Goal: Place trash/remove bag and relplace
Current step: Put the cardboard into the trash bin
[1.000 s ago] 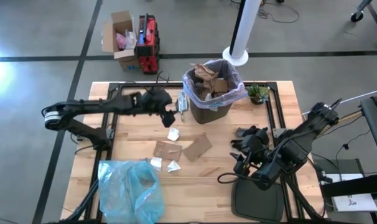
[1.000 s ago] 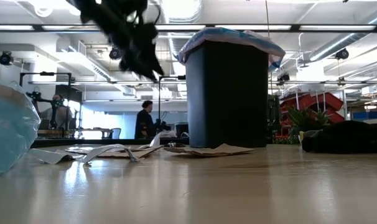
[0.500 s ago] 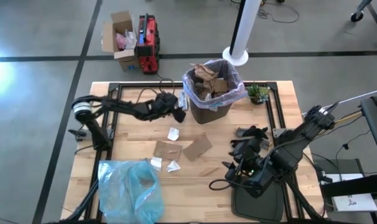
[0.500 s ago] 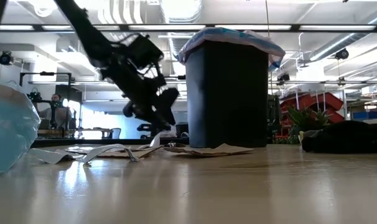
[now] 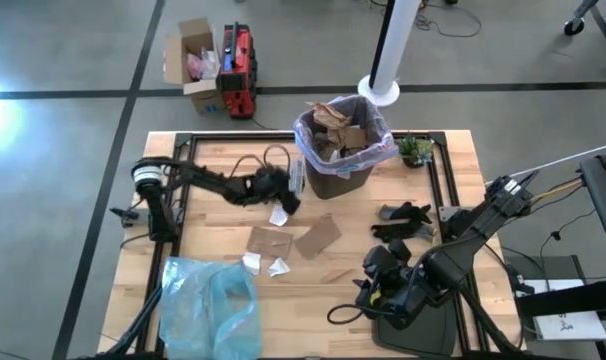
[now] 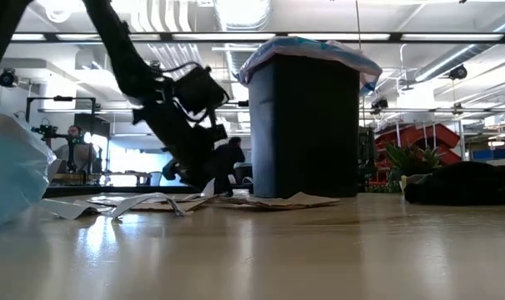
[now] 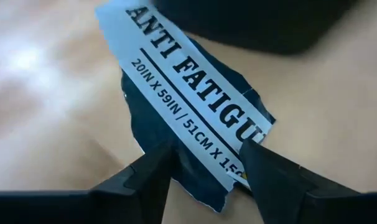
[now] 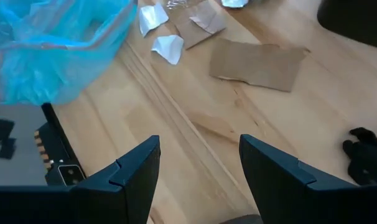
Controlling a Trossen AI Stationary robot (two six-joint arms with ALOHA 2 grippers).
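Left gripper (image 7: pixel 204 163) astride label scrap (image 7: pixel 195 106), seemingly ungripped.

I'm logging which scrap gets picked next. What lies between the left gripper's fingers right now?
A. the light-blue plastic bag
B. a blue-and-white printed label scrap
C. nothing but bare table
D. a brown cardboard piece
B: the left wrist view shows the left gripper with its fingers on either side of a torn printed label scrap lying on the table.
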